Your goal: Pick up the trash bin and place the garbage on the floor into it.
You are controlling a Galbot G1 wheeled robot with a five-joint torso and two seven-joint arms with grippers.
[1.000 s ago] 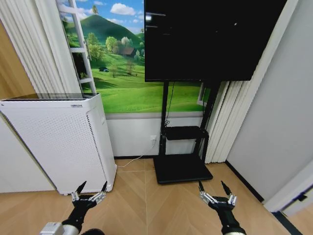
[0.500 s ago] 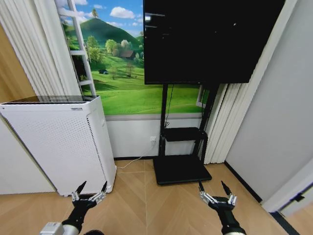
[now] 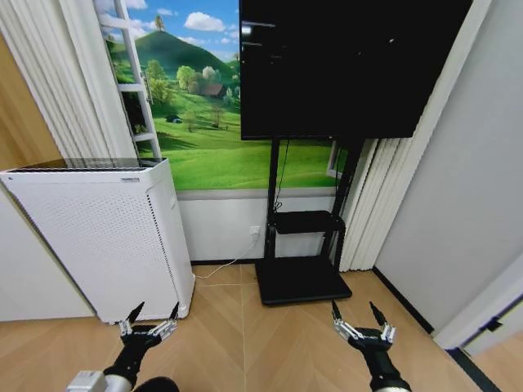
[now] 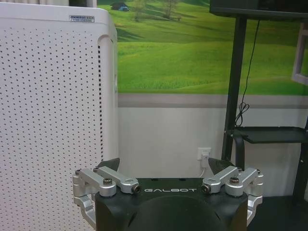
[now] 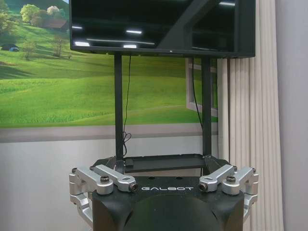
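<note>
- Trash bin and garbage: location cannot be told from these views. Judged light, thin-walled; grip at rim.
- Left gripper [image 3: 152, 322]: fingers spread, empty, low beside white air purifier [image 3: 98, 237].
- Right gripper [image 3: 360, 322]: fingers spread, empty, before TV stand [image 3: 304, 273].

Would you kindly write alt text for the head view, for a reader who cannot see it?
Two open end effectors, left and right, hover low over a wooden floor. Ahead stand a white air purifier at left and a black TV on a stand against a meadow mural.
</note>
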